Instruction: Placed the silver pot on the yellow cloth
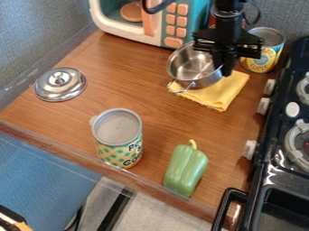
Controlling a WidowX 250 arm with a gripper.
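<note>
The black gripper point(224, 65) hangs down at the right rim of the silver pot point(188, 67), overlapping that side of it. The pot is upright at the upper middle, open at the top, with a wire handle on its near side. Its lower right part covers the upper left of the yellow cloth point(224, 92), which lies flat and slightly creased on the wooden counter. Whether the pot rests fully on the cloth or is slightly raised, I cannot tell.
A toy microwave point(172, 27) stands behind the pot, and a yellow can point(261, 56) is right of the gripper. A silver lid point(60, 84) lies left; a patterned can point(119, 144) and green pepper point(186, 169) are in front. The black stove point(278, 153) borders the right.
</note>
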